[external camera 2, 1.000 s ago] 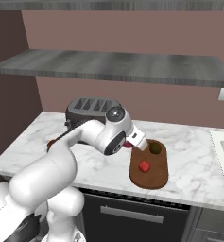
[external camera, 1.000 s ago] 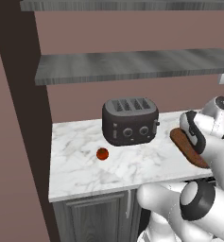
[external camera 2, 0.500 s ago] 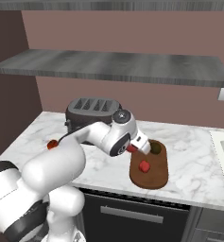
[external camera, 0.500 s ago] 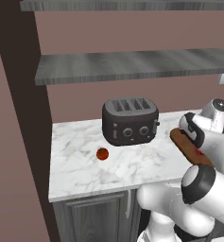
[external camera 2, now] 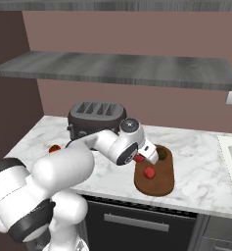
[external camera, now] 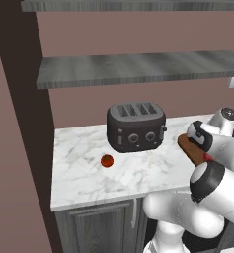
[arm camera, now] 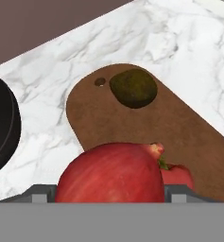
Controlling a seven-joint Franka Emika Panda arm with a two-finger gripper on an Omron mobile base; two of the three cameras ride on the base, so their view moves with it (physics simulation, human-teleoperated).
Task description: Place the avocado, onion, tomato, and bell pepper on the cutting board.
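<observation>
Gripper [external camera 2: 139, 158] closed on a red onion [arm camera: 111, 172], held over the cutting board [arm camera: 189, 132] near its toaster-side end. Avocado [arm camera: 133, 88] lies at the board's far end by the hole; bell pepper [external camera 2: 149, 172] mid-board. Risk: released from height, the round onion may roll off the board edge or knock the pepper. Tomato [external camera: 106, 160] sits on the counter before the toaster [external camera: 136, 126], with open counter between it and the board.

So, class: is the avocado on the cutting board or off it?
On it. The avocado lies within the cutting board outline near its rounded end, brown wood showing all round it.
</observation>
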